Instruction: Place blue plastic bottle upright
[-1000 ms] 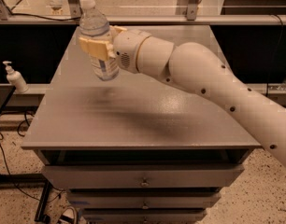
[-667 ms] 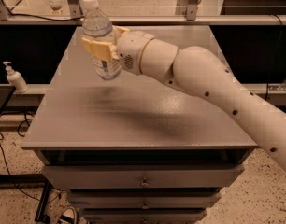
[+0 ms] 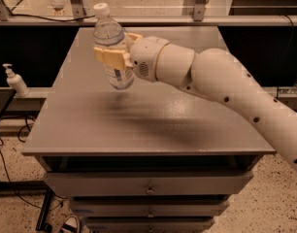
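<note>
We locate the blue plastic bottle (image 3: 108, 33) in the upper left of the camera view, above the rear left part of the grey table (image 3: 153, 130). It stands nearly upright, white cap at the top, with the cap end leaning slightly to the left. Its base hangs clear of the tabletop; a soft shadow lies on the surface below it and to the right.

The gripper (image 3: 112, 57) pinches the bottle at mid-body. We see one tan finger (image 3: 109, 56) across the front of the bottle and a second tan finger behind it, so the jaws are pressed against the bottle from both sides. The bottle's lower part shows below the fingers and its neck and cap show above them.

The white arm (image 3: 226, 86) reaches the gripper from the right edge of the view and crosses over the table.

The table carries a stack of drawers (image 3: 148, 184) under its top. To the left of the table, well apart from the bottle, a white pump dispenser (image 3: 13, 80) stands on a lower ledge. A shoe (image 3: 71, 223) lies on the floor at the lower left.
</note>
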Controlling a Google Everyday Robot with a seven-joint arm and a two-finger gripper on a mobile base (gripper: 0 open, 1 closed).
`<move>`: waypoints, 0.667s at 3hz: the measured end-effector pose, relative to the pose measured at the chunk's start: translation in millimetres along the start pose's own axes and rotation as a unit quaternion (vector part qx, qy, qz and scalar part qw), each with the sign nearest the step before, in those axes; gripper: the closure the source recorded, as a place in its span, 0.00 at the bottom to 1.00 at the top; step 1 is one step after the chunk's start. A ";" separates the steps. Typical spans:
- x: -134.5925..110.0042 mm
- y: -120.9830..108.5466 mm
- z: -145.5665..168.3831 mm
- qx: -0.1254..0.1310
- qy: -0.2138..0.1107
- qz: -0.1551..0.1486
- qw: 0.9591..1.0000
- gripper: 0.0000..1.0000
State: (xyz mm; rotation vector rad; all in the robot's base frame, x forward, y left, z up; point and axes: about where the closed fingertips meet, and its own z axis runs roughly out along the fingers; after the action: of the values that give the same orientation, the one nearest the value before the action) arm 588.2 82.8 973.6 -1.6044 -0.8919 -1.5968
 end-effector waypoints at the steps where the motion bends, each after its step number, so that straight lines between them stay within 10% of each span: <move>1: -17.8 -5.8 -6.2 -0.002 0.010 0.020 1.000 1.00; 2: -31.0 -12.1 -2.3 -0.004 0.035 0.038 0.999 1.00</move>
State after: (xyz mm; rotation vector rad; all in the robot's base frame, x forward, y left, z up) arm 576.5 87.3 942.7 -1.5592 -0.7797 -1.5962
